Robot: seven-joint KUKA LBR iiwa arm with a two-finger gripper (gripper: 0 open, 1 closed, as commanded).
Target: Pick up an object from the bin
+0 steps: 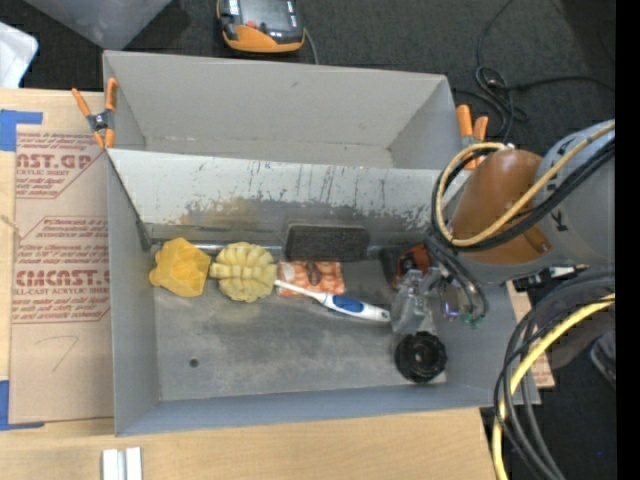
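The gripper (416, 306) is hanging low at the right end of the bin (300, 118), its spread impossible to tell, just beside a black round cap (419, 356), with a white-and-blue toothbrush (335, 302), an orange packet (310, 272) and a black block (326, 241) lying close by.

Lump (180, 266) L of cob (245, 271); toothbrush (335, 303) R of cob, in front of block (326, 241); disc (420, 356) at far R

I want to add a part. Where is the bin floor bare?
Bare: the bin floor in front of the yellow lump and toothbrush, left of the black disc. Crowded: the back row and the right corner by the gripper.
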